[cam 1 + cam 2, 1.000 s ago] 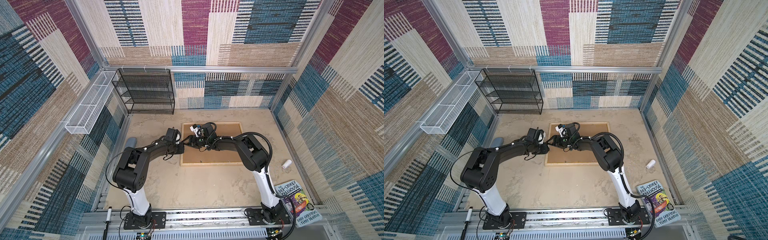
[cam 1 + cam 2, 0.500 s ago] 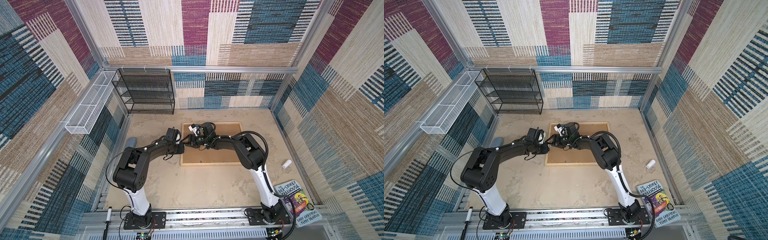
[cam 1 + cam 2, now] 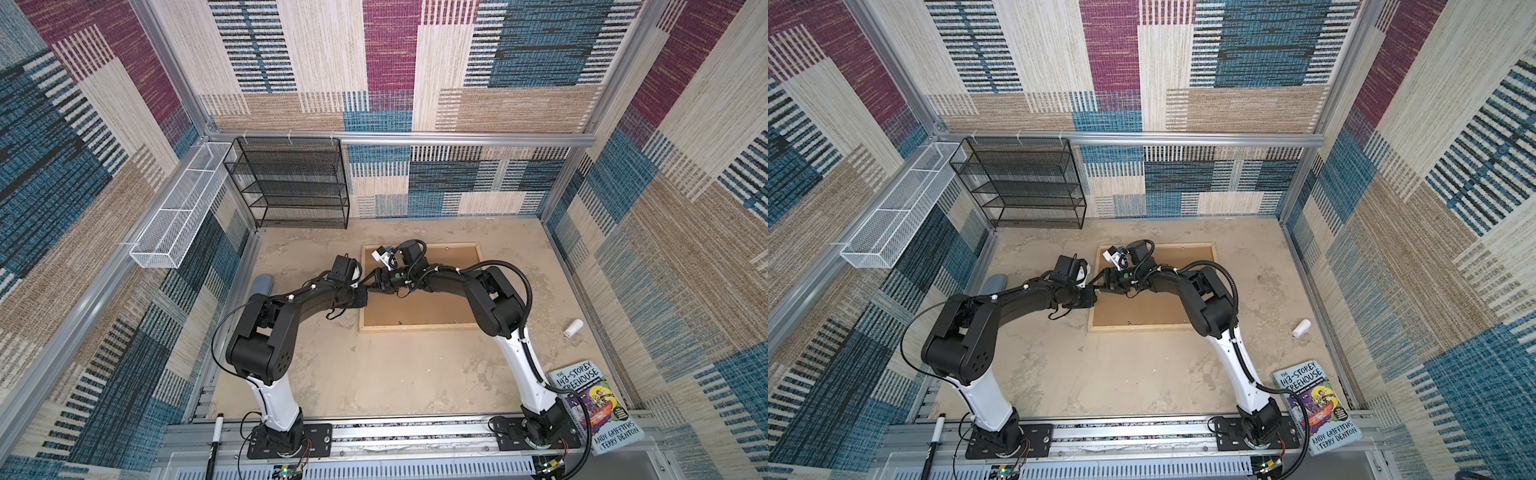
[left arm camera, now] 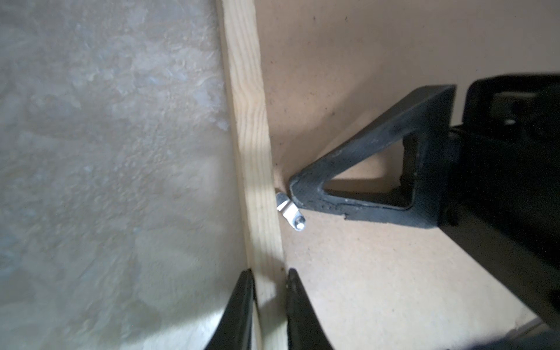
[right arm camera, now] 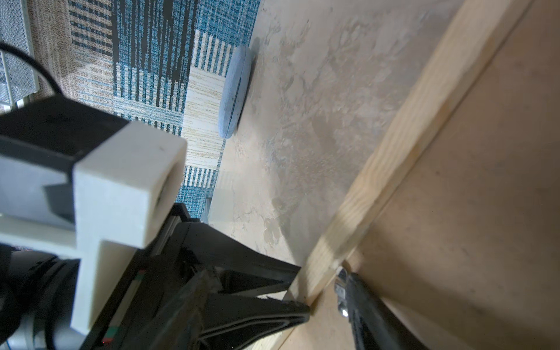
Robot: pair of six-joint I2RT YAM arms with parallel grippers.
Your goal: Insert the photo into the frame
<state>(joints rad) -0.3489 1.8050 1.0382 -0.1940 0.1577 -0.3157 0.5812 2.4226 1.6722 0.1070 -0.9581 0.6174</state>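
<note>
Left fingers (image 4: 241,303) are closed narrowly across the left rail of the frame (image 3: 415,328), which lies face down on the bench (image 3: 374,374), a brown backing board (image 3: 415,309) filling it. Right fingers (image 4: 378,136) stand wide, gripping nothing; one tip sits against a metal tab (image 4: 291,212), its partner shows blurred in front of the left gripper. The photo shows in no view; where it lies cannot be told
</note>
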